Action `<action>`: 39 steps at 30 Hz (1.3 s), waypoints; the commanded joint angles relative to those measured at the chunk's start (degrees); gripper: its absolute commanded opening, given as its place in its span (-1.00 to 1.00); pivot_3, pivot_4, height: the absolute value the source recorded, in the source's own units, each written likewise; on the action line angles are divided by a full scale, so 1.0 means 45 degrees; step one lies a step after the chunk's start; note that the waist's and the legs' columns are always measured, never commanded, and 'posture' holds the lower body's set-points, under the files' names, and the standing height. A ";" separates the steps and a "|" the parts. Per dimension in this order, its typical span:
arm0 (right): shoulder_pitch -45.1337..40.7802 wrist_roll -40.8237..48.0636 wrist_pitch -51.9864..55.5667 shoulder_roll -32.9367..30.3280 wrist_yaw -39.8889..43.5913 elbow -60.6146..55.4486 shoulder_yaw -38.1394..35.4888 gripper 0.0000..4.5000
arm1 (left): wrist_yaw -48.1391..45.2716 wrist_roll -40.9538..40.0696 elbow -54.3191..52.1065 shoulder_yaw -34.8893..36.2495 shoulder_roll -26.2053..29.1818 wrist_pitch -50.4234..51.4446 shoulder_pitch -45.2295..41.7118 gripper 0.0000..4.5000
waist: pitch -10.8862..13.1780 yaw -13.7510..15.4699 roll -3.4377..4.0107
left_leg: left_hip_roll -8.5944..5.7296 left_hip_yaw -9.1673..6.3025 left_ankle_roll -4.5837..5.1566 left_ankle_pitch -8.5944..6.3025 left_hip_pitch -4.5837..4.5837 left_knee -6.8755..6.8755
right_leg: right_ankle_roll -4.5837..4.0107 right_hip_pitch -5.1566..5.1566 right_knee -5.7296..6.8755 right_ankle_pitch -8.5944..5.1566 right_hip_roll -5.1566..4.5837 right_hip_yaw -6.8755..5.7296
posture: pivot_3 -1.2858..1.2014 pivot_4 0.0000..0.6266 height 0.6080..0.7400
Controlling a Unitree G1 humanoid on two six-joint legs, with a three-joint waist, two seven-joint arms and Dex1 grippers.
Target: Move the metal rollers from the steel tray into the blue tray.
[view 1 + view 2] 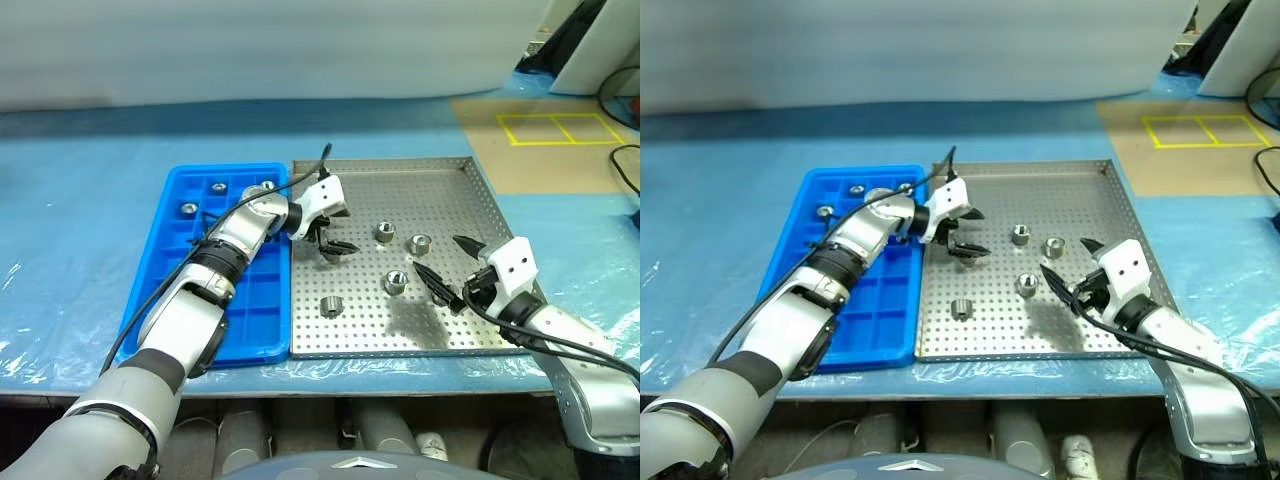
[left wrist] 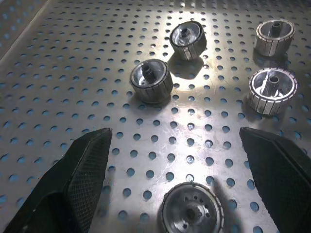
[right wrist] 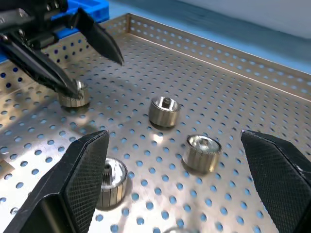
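Bright, even overhead light. The steel tray (image 1: 470,190) throws a strong white glare patch in the left wrist view, washing out holes between the metal rollers (image 2: 151,81). Soft dark shadow lies on the perforated floor near the right gripper (image 1: 447,268). Black fingers (image 3: 80,179) in the wrist views look slightly soft; rollers sharp.

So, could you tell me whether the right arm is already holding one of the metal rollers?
No, the right gripper has its jaws wide open above the steel tray, with nothing between them.

Shiny metal rollers (image 1: 395,282), perforated steel tray (image 1: 440,190)
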 commanded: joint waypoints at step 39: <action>-1.0741 -0.0174 -0.3552 0.2637 0.4081 0.9459 0.3875 1.00 | 0.8681 -0.0845 -1.2068 0.5925 0.1079 0.4072 0.6205 -0.22 | 0.0007 0.0738 0.0027 | -0.0039 -0.0168 0.0072 -0.0011 -0.0239 0.0163 | -0.0049 -0.0137 0.0243 -0.0039 -0.0155 -0.0254 | 0.12 -0.52 1.00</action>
